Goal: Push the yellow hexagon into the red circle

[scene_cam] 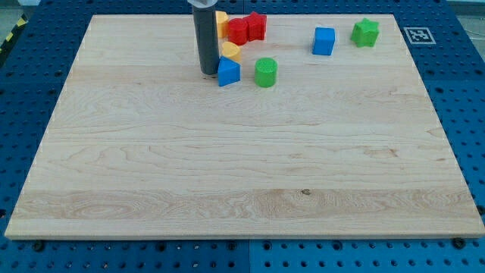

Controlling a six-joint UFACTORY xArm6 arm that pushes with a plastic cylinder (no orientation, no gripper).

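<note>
**A:** Blue pegboard surrounds our pale wooden board (242,167), and nearly every block sits along the far edge. Where do we stand?

**B:** Our tip (209,73) is down on the wood at the far left of the cluster, touching or just beside the left face of a blue block (228,72). We carry no jaws, only the bare rod, so nothing is held; all we can do is shove.

**A:** And the piece we want?

**B:** The yellow hexagon, though we cannot say for certain which block it is. A yellow block (231,51) peeks out from behind the rod farther back; its shape we cannot make out. Another yellow block sits just beyond the blue one; its outline is rounded, heart-like. The red circle (238,32) lies just right of the yellow block behind the rod, touching or nearly so, with a red star (256,26) against its right side.

**A:** So what could spoil it?

**B:** The blue block sits to our right, and the partly hidden yellow block farther back. Pushing straight right would sweep blue into the green cylinder (266,72) and leave that yellow block alone. Pushing far from here could graze it off-centre, sliding it away, past the circle. A hard shove might also drive the reds off the far edge, which is close

**A:** The blue cube (323,41) and green star (365,32)?

**B:** Well apart at the far right, so we expect no trouble there
</note>
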